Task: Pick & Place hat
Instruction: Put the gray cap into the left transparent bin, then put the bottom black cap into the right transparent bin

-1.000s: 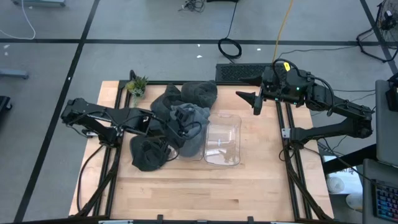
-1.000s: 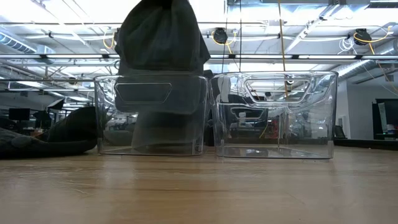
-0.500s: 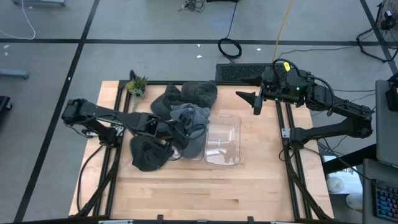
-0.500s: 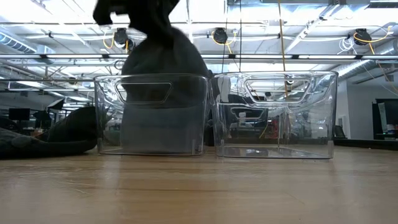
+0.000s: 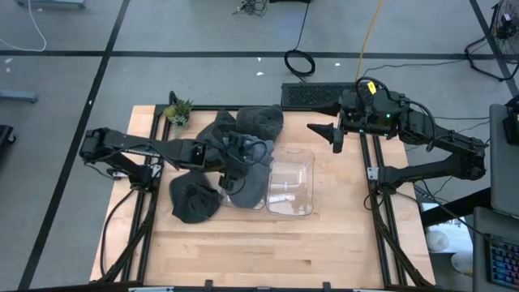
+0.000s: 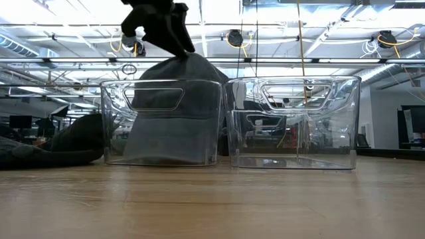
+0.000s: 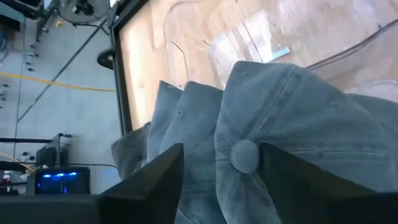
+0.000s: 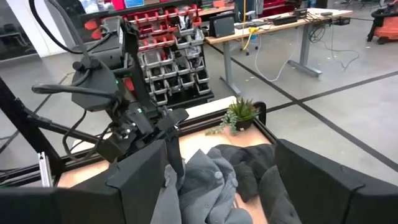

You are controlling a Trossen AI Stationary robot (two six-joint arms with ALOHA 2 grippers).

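From above, the left gripper (image 5: 233, 162) hung over the left of two clear plastic bins (image 5: 290, 181) that stood side by side in the middle of the light wooden table (image 5: 268, 243). A grey cloth cap (image 5: 250, 180) filled that left bin under the gripper. More dark grey caps lay around it: one on the table near the left bin (image 5: 193, 200), and a heap behind the bins (image 5: 247, 122). A small potted green plant (image 5: 178, 111) stood at the table's far left corner. The right gripper (image 5: 334, 135) waited off the far right corner, apart from the bins.

At table height, the grey cloth cap (image 6: 174, 113) sat inside the left clear bin (image 6: 161, 123), its crown rising above the rim. The left gripper (image 6: 159, 20) was just above the crown, its dark fingers (image 6: 178, 30) parted and seemingly touching the cloth at the tips, though not clamping it. The right clear bin (image 6: 292, 123) held no cap. Another dark cap (image 6: 63, 147) lay on the table to the side.

The left wrist camera showed its two fingers (image 7: 149, 183) spread apart, with the cap's button top (image 7: 244, 155) between them and not pinched.

The right wrist camera showed its own fingers (image 8: 140, 183) wide apart and holding nothing, with the left arm and the pile of caps (image 8: 214, 180) beyond.
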